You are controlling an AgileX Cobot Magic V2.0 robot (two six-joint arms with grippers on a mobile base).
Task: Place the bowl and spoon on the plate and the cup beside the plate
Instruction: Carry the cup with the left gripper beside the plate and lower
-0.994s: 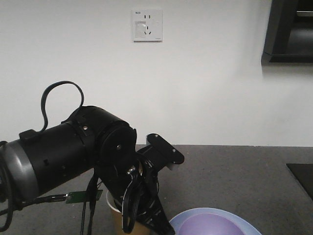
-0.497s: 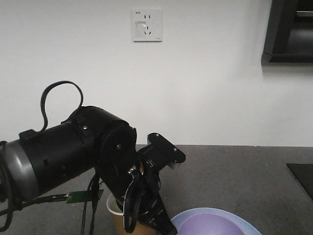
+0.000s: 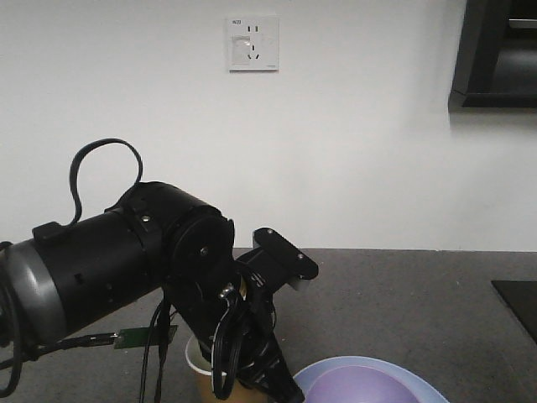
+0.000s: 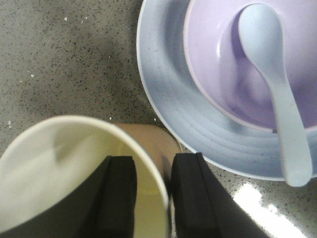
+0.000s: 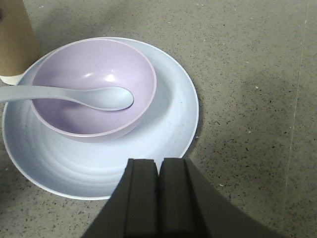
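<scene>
Speckled grey bench (image 5: 247, 74) carried the plate (image 5: 168, 124) just ahead of the closed, empty right claw (image 5: 158, 198), bowl (image 5: 94, 74) and spoon (image 5: 99, 96) already on it, leaving only the cup (image 4: 74, 163), let go at its rim by the left claw (image 4: 152, 198) beside the plate, to back away from.

my front cam looks low across the table (image 3: 403, 285) toward the wall; both wrist cams look down close, sharing the plate (image 4: 163, 99) (image 5: 168, 124).
</scene>
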